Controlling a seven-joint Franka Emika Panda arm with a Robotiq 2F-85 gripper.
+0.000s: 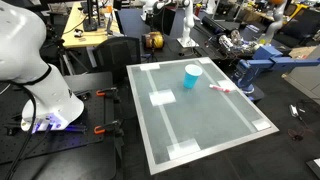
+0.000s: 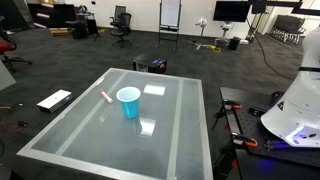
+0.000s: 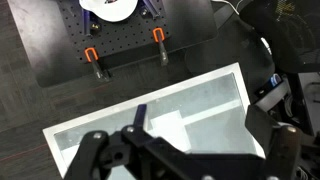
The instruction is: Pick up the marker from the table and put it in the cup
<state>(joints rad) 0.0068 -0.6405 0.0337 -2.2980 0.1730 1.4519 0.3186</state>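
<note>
Toward the far edge of the table in an exterior view, the marker lies flat just right of the cup (not touching) — the gripper hangs high, jaws spread wide.

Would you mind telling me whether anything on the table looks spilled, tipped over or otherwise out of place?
Nothing stands out. The cup stands upright on the table, and the marker lies flat beside it, not touching.

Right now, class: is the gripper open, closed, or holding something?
Gripper: open, holding nothing; the marker lies on the table.
</note>
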